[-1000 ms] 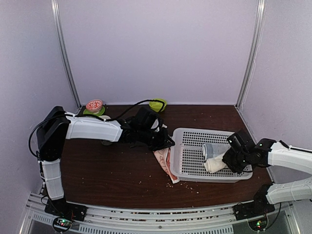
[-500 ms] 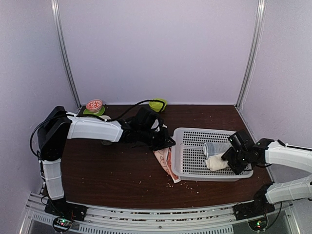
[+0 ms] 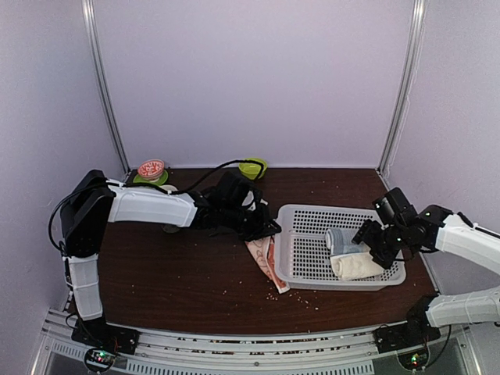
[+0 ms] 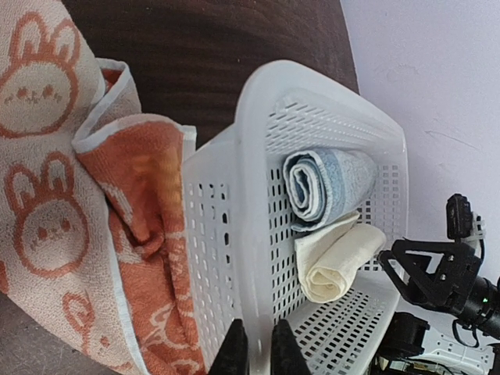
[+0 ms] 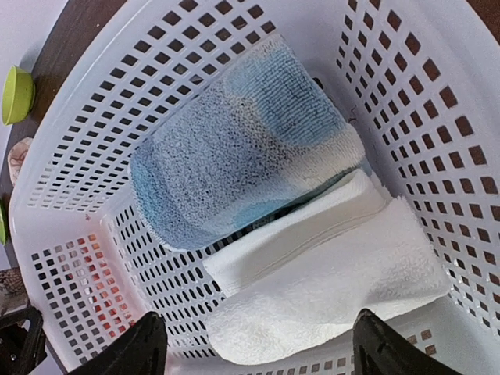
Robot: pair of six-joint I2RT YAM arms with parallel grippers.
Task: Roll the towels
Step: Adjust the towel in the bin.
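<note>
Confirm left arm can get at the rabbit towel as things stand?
Likely yes: the rabbit towel lies uncovered on the table beside the basket, close by the left tool, which is shut.

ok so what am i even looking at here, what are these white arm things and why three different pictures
Those are two robot arms bolted to a brown table, each ending in a two-finger gripper. One picture looks down from above and behind; the other two come from cameras on each wrist. A white basket holds a blue-white roll and a rolled cream towel. A rabbit-print towel lies loose beside the basket. The left gripper is shut, apparently pinching the basket's rim. The right gripper hangs open above the cream towel, holding nothing.
</note>
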